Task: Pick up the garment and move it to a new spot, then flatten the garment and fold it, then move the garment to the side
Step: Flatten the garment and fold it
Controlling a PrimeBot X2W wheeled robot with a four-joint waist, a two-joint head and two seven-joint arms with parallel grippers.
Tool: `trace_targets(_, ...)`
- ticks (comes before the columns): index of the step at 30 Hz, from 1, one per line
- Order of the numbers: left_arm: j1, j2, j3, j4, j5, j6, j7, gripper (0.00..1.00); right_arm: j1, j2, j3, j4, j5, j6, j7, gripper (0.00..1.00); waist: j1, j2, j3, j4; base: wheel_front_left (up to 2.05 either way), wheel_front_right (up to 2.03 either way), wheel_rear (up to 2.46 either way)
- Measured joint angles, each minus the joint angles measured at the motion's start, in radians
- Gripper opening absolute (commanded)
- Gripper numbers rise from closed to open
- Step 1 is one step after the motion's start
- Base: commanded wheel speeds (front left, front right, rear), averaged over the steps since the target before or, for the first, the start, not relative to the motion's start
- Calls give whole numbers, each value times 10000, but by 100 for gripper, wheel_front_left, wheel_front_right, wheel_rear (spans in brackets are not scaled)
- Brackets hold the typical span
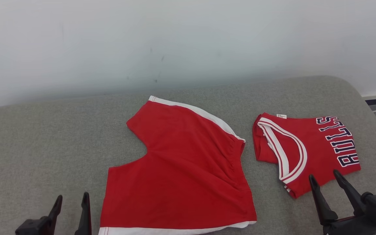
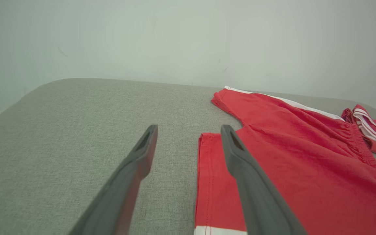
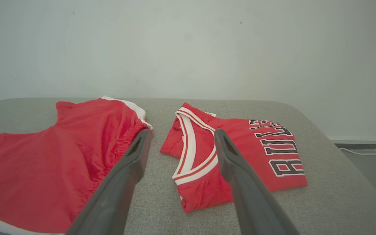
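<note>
The red shorts lie spread flat near the middle of the gray padded surface. Their gathered waistband faces my right and the two leg openings face my left. A white stripe runs along the far edge and another along the near edge. The cloth is mostly smooth, with a few creases fanning out from the waistband. In the left wrist view the shorts show the stitched hem of the near leg, and in the right wrist view the shorts show the puckered waist.

Just right of the waistband, apart from it by a strip of bare padding, sits a folded red jersey. Its white-trimmed neckline faces the shorts and the dark "BULLS" lettering lies on its far right side.

My left pincer is beside the near leg's corner with its fingers spread wide and nothing between them. From its own camera, my left pincer has one finger over bare padding and the other crossing the leg hem; I cannot tell if it touches.

My right pincer is equally wide open and empty at the jersey's near edge. In its own view my right pincer frames the neckline of the jersey.

Behind everything stands a pale wall.
</note>
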Motion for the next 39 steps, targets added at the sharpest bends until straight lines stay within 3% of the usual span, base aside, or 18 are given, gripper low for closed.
trace_targets(12,4,153,-244,-19,21,-33,652,100,111,107,-182,-33,-146,-2,324,100,0,0,15,-21,0,0,0)
trace_targets(25,-221,466,-926,1310,-531,-1131,2405,100,126,199,-242,-286,-173,-2,514,100,0,0,351,20,0,0,0)
trace_targets(38,-663,420,-1057,2629,-803,-1534,3198,100,-54,234,-199,-341,-232,-2,616,100,0,0,582,-153,0,0,0)
trace_targets(39,-721,412,-1081,2698,-803,-1563,3198,55,-54,234,-213,-341,-232,-2,617,100,0,0,604,-160,0,0,0)
